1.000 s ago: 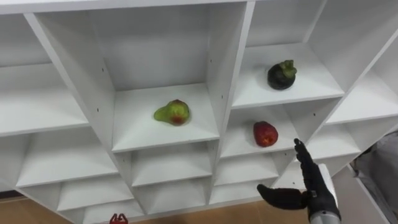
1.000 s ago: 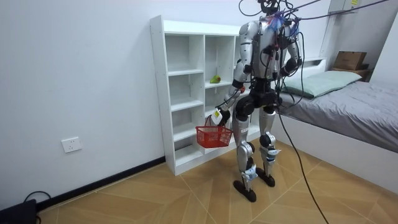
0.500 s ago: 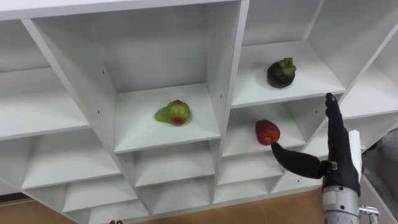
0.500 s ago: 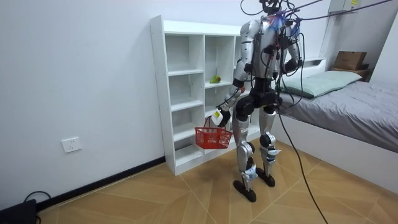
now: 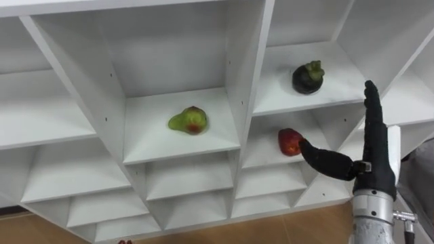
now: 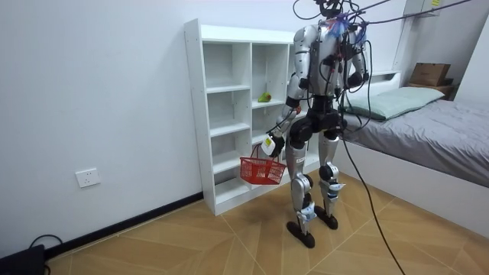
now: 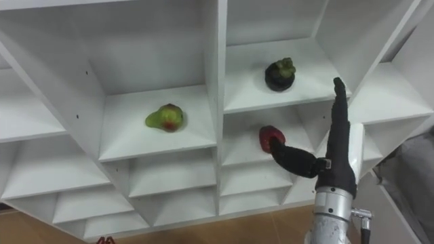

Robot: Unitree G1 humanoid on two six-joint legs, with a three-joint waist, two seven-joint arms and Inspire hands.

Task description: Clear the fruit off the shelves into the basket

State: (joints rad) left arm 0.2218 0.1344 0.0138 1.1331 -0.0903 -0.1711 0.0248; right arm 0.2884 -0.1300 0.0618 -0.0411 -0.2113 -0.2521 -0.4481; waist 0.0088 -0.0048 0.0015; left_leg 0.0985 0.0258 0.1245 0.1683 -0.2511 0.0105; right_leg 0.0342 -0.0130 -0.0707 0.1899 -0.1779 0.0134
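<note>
The white closet has open compartments. A green and red pear-shaped fruit lies in the middle compartment. A dark mangosteen sits on the upper right shelf, and a red apple lies on the shelf below it. My right hand is raised in front of that lower shelf, open, its fingers straight up. Its thumb reaches left and its tip overlaps the apple's right side. In the room view my left hand hangs low, with a red basket hanging from it by its handle.
I stand on wooden floor facing the closet. A bed with a cardboard box on it lies close to my right at the room view's right. A wall socket is low on the wall at the room view's left.
My right hand has risen from in front of the lower shelves up to the apple's compartment, and its thumb now reaches the apple. The basket has swung slightly in my left hand.
</note>
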